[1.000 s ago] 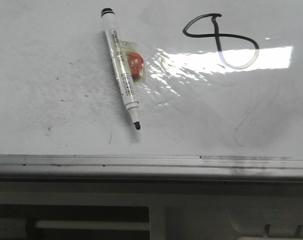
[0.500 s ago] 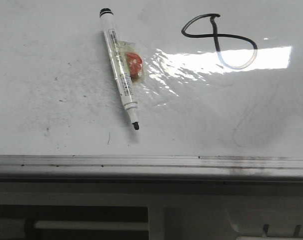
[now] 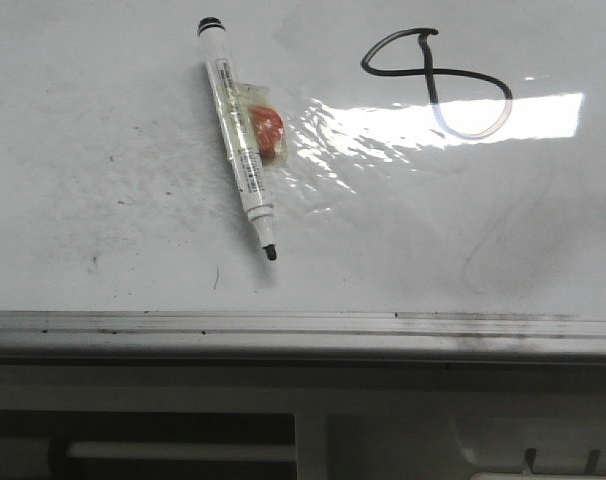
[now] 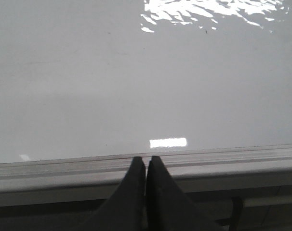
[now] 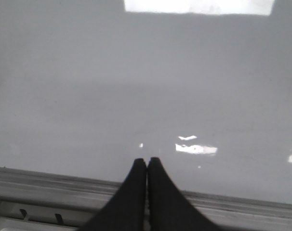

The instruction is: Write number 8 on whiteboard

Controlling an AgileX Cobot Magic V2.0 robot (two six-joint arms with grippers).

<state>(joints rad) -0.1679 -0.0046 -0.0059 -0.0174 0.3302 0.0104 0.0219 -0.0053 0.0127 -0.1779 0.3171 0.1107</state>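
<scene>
The number 8 is a thin black sideways two-looped figure drawn at the far right of the whiteboard. A white marker with a black cap end lies on the board left of it, its black tip toward the near edge. A small orange-red piece in clear wrap lies against the marker. My left gripper is shut and empty over the board's silver edge strip. My right gripper is shut and empty just past the edge strip. Neither gripper shows in the front view.
A bright glare patch crosses the board under the 8. Faint grey erased curves mark the board's near right. The silver edge strip runs along the near side, with white framework below it.
The whole front view has shifted very slightly left and down across the frames. The marker and the 8 keep the same places on the board.
</scene>
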